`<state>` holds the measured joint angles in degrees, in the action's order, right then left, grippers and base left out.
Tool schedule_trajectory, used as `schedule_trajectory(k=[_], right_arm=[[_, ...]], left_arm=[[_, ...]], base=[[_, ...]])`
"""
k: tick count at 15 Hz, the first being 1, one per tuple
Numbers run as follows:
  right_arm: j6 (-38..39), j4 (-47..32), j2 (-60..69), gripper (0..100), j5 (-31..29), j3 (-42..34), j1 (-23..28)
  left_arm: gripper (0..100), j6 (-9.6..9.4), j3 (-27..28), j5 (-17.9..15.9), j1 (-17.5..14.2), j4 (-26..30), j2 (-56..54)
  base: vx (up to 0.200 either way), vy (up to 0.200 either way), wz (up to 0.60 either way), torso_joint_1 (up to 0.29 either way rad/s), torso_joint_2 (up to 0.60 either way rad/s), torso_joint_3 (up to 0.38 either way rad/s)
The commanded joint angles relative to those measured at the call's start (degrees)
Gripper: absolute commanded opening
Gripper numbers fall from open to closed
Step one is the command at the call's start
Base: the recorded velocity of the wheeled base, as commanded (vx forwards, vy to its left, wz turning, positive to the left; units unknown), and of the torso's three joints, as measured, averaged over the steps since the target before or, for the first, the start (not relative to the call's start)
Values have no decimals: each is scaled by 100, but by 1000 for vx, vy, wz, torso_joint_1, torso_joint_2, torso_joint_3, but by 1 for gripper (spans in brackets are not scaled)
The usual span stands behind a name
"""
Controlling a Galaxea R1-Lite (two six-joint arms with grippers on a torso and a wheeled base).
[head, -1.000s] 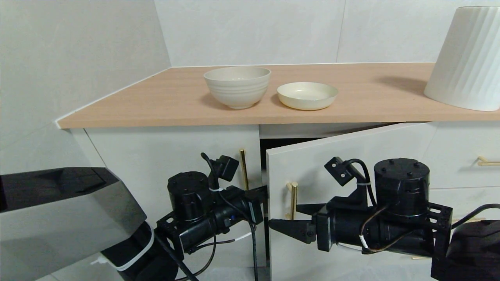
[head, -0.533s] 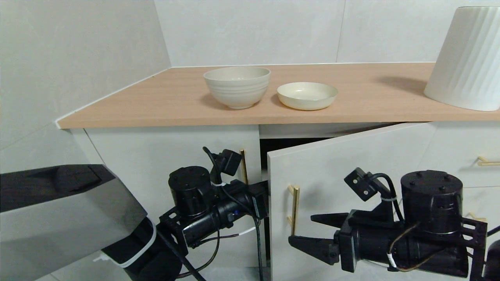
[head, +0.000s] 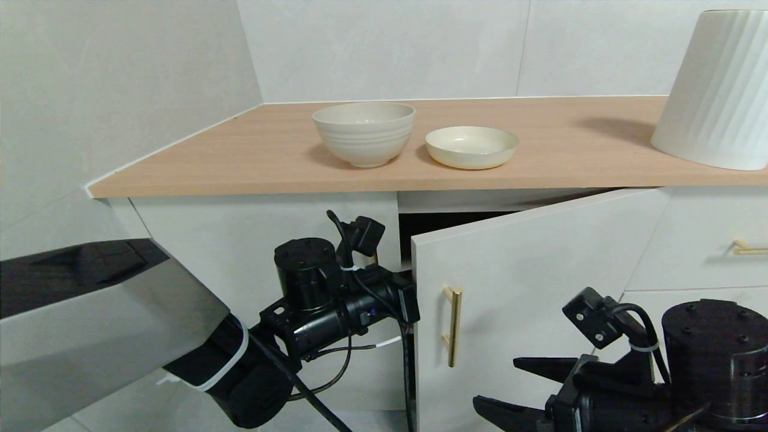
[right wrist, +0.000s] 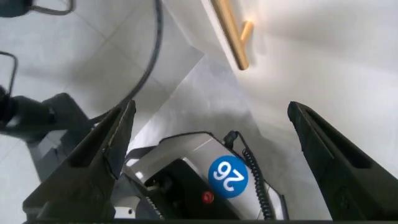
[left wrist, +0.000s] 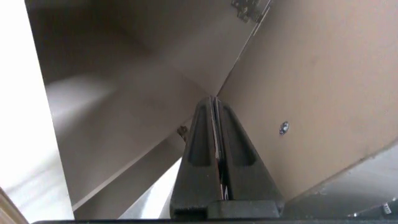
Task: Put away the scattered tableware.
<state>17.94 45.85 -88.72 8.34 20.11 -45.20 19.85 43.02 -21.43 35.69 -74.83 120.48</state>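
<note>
A ribbed cream bowl (head: 363, 133) and a shallow cream dish (head: 472, 146) stand side by side on the wooden countertop (head: 240, 162). Below them the white cabinet door (head: 522, 288) with a gold handle (head: 451, 326) hangs partly open. My left arm's wrist (head: 384, 300) sits at the door's free edge, its fingers tucked behind it. In the left wrist view my left gripper (left wrist: 214, 106) is shut, inside the cabinet against the door's inner face (left wrist: 323, 93). My right gripper (head: 497, 383) (right wrist: 208, 118) is open and holds nothing, low in front of the door, below the gold handle (right wrist: 230, 31).
A large white ribbed shade (head: 717, 90) stands on the counter's right end. To the right of the door is a drawer front with a gold pull (head: 750, 247). Tiled walls close the left side and back. A closed cabinet door (head: 240, 240) lies left of the gap.
The cabinet door is open about as far as before. My right gripper drew back down and to the right, away from the handle. My left arm rose and shifted right at the door's edge.
</note>
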Motion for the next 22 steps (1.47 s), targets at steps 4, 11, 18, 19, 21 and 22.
schedule_trajectory(k=[4, 11, 18, 19, 21, 22], right_arm=[[7, -6, 4, 100, 186, -131, -15], [-1, -6, 39, 100, 186, -166, -15], [-1, -6, 92, 100, 186, -183, -59], [-1, -6, 92, 100, 186, -183, -68], [-1, -6, 92, 100, 186, -183, -94], [-1, -15, 92, 100, 186, -183, -94]], left_arm=[[0, 2, -66, -28, 25, -23, -33], [0, 2, -75, -28, 131, -41, -25], [0, -7, -4, -37, 175, -41, 99], [0, -7, 13, -37, 175, -41, 116], [0, 2, 66, -37, 192, -32, 142], [0, 2, 66, -37, 192, -41, 142]], base=[[0, 0, 0, 0, 0, 0], [-143, 0, 0, 4, 3, 0], [-29, 0, 0, 0, 0, -1], [0, 0, 0, 0, 0, 0], [0, 0, 0, 0, 0, 0], [-200, 0, 0, -2, -2, 2]])
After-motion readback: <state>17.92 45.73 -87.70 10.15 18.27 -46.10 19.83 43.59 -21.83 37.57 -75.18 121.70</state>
